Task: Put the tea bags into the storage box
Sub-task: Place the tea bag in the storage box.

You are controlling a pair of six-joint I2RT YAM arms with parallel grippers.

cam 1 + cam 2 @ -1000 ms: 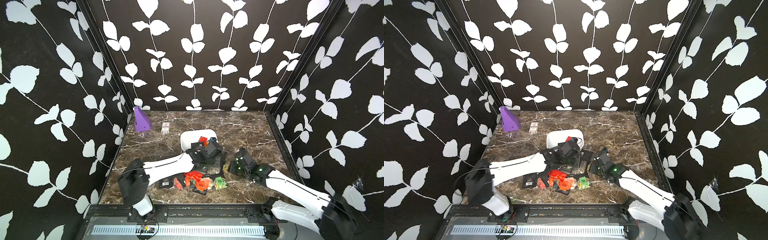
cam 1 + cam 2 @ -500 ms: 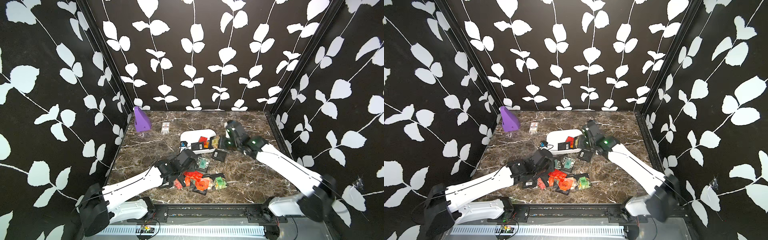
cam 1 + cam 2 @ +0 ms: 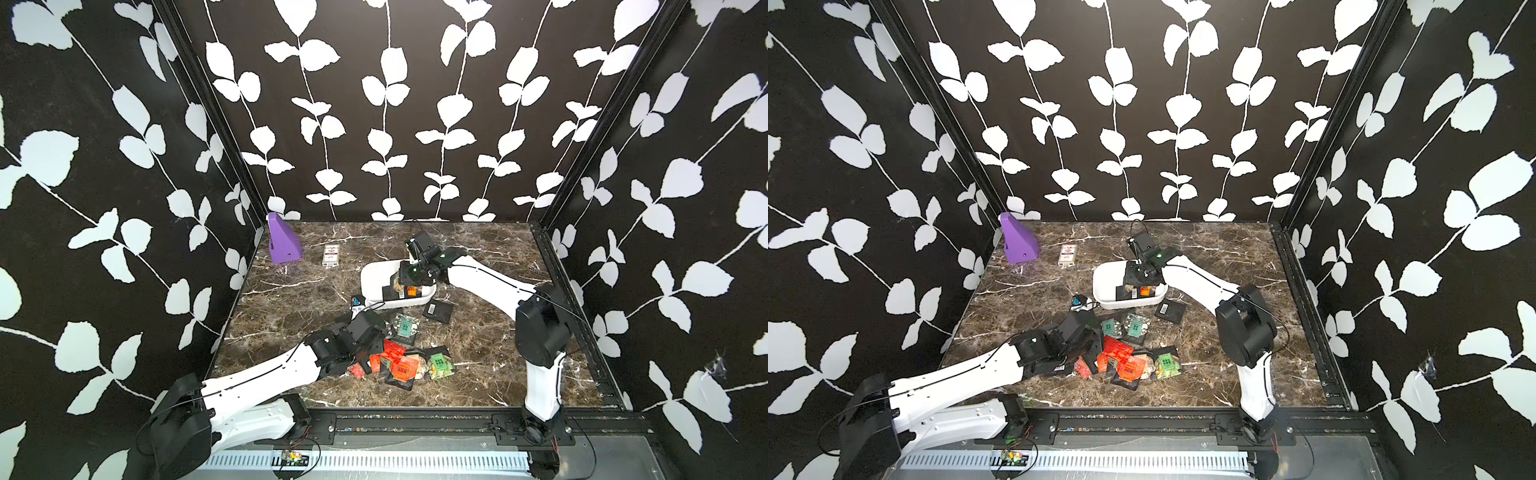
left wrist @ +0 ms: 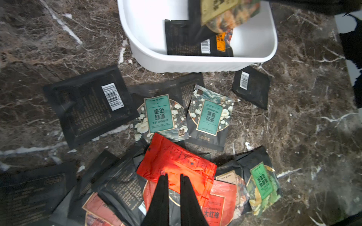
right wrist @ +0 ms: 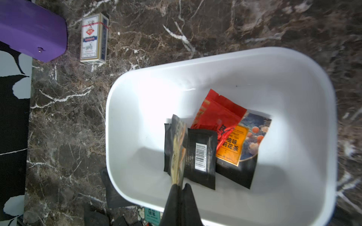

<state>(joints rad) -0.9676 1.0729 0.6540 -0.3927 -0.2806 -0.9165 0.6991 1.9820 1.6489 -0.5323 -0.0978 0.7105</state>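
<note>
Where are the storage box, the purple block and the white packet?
storage box (image 3: 376, 282): a top view, on its bare white inside.
purple block (image 3: 284, 246): a top view, on its front face.
white packet (image 3: 331, 254): a top view, on its printed top.

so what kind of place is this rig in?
Looks like a staged robot test cell: leaf-print wall panels box in a marble-look tabletop, and a left arm and right arm sit on a front rail.
</note>
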